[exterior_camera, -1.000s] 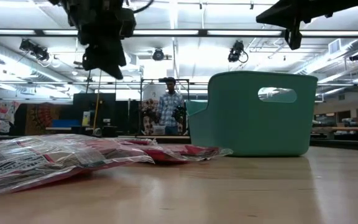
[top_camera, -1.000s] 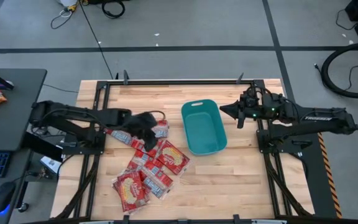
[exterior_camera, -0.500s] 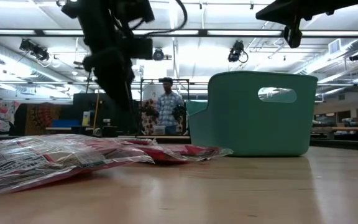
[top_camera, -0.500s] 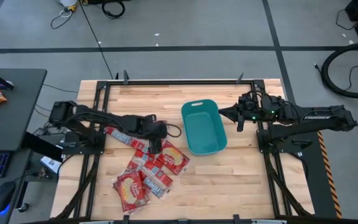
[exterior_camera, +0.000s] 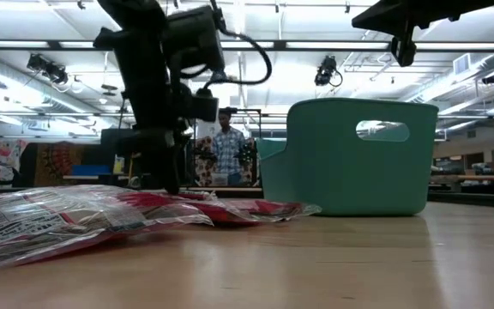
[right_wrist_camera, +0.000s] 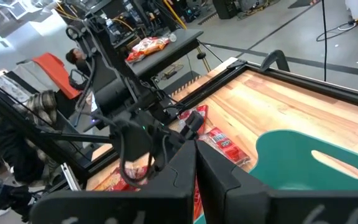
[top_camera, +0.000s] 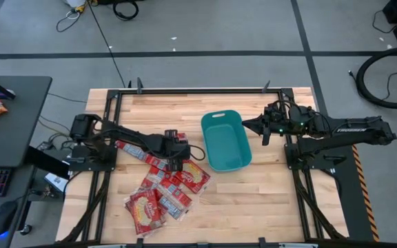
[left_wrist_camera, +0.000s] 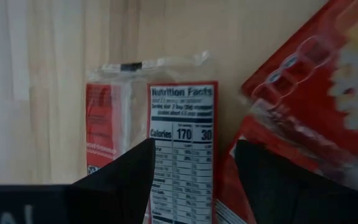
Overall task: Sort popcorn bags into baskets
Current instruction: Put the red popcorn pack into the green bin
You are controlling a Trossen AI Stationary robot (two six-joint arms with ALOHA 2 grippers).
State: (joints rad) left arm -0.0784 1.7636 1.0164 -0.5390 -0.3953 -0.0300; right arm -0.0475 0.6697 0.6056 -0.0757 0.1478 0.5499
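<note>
L gripper is low over the far end of the popcorn bags, fingers apart, straddling one bag that lies label-up w/ its nutrition panel showing; nothing gripped, and contact w/ the film can't be told. In the L wrist view the two dark fingers sit either side of that panel, bare wood beyond the bag's clear sealed edge, another red bag just beside it. The rest of the pile runs from the claw back toward the table's front-left, bags overlapping. Teal basket stands just to the claw's right, apart from it, a strip of bare wood between; its handle cutout faces the low cam. Basket looks empty from above. R gripper hangs in the air just past the basket's far-right rim, fingers closed together w/ nothing between them. Table is open wood in front of and right of the basket. A person stands far back in the room.
</note>
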